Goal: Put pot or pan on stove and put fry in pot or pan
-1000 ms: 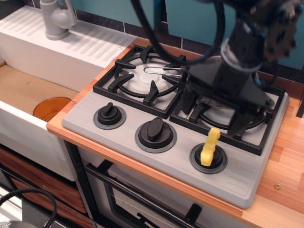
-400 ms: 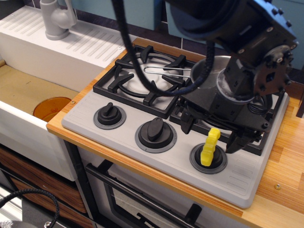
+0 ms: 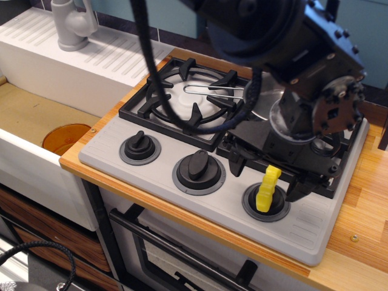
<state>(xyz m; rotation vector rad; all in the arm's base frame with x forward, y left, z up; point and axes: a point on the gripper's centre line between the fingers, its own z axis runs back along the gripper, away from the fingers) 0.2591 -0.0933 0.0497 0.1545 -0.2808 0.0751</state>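
I'm hovering my gripper (image 3: 267,177), jaws spread wide, over the fry (image 3: 267,189); I'm risking knocking it off the knob (image 3: 265,202)

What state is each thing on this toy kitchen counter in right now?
Shiny steel saucepan: on stove's right burner, mostly hidden by arm.
Yellow crinkle-cut fry: propped on right knob, ungrasped.
Black gripper: open, fingers straddling the fry.
Orange round disc: lying in the sink.
Grey toy stove: left burner bare.
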